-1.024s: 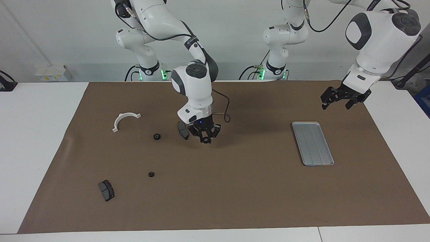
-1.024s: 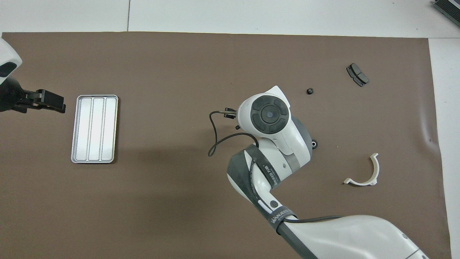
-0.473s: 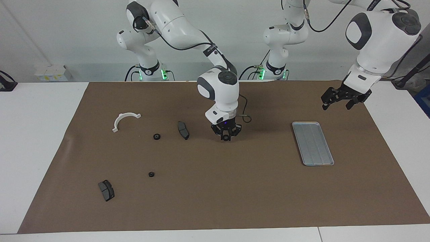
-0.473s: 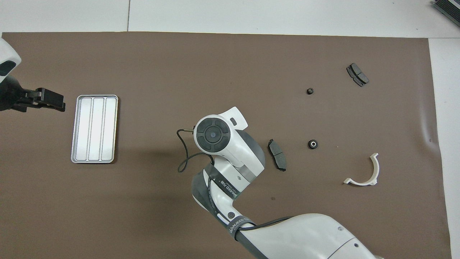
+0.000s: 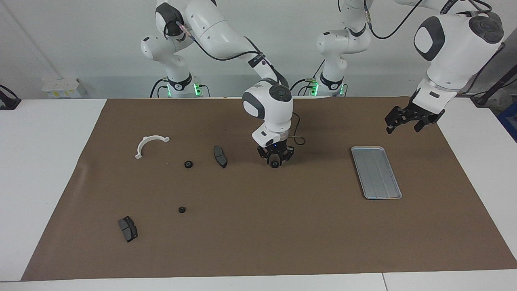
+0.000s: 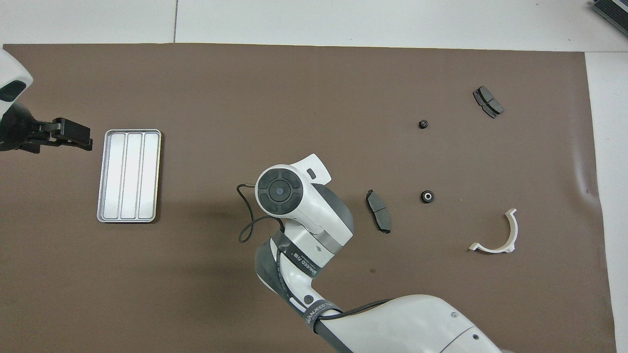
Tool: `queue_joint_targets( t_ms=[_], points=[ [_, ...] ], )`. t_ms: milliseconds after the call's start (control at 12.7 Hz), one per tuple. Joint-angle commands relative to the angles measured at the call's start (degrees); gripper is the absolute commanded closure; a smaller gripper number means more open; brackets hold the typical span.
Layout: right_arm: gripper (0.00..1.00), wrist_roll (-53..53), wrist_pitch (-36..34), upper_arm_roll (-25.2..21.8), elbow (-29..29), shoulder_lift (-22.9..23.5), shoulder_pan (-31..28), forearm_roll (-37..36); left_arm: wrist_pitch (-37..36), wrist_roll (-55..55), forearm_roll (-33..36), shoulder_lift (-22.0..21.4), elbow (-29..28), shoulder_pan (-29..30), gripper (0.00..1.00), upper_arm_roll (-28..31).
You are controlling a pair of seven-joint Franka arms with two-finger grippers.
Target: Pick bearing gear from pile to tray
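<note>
**A:** Where was the right tool [image 5: 275, 161]?

**B:** Low over the middle of the table [image 5: 40, 161], with a gear [image 5: 275, 164] at its tips. Whether it gripped the gear, I couldn't tell. I'd call it the release step: next, rise clear of the gear.

**A:** Which way did the gear point?

**B:** It was round, with no long axis. The tray ran lengthwise away from the robots' edge. The left tool [image 5: 407, 123] waited wide over the table by the tray.

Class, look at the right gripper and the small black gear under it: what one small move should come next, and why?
Probably the right gripper should rise straight up, clear of the gear. The gear seems to rest on the mat just beneath it, short of the empty tray, while the left gripper hangs open near the tray, perhaps to fetch it.
</note>
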Motion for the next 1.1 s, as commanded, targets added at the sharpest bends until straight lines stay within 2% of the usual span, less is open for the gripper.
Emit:
queue_joint_targets(
  t_ms=[0,158,315,473,709,1024],
  points=[
    [0.0,0.6,0.17,-0.3,0.3,-0.48,-1.26,-1.54,1.67,-1.27,0.4,-0.44,-1.3,-0.63,0.0,0.17],
    [0.0,-2.29,0.26,-0.21,-1.71,-3.2,-4.15,-1.45,2.81,-4.84,0.31,0.34,-1.3,-2.55,0.0,-0.1],
    [0.0,-8.6,2.01,-0.21,-8.98,-9.16,-7.84,-1.1,5.96,-14.23,0.31,2.71,-1.39,-7.29,0.0,-0.1],
    [0.0,-12.92,4.56,-0.03,-15.67,-14.44,-11.62,-0.49,8.52,-18.22,0.31,4.91,-1.39,-11.16,0.0,-0.1],
    [0.0,-21.17,4.57,-0.03,-20.61,-18.49,-16.81,0.56,14.04,-25.06,0.31,6.59,-3.58,-16.6,0.0,-0.1],
    [0.0,-33.4,4.57,-0.03,-24.31,-20.35,-23.14,3.38,25.02,-42.98,1.19,15.54,-4.02,-27.07,0.0,0.17]
  ],
)
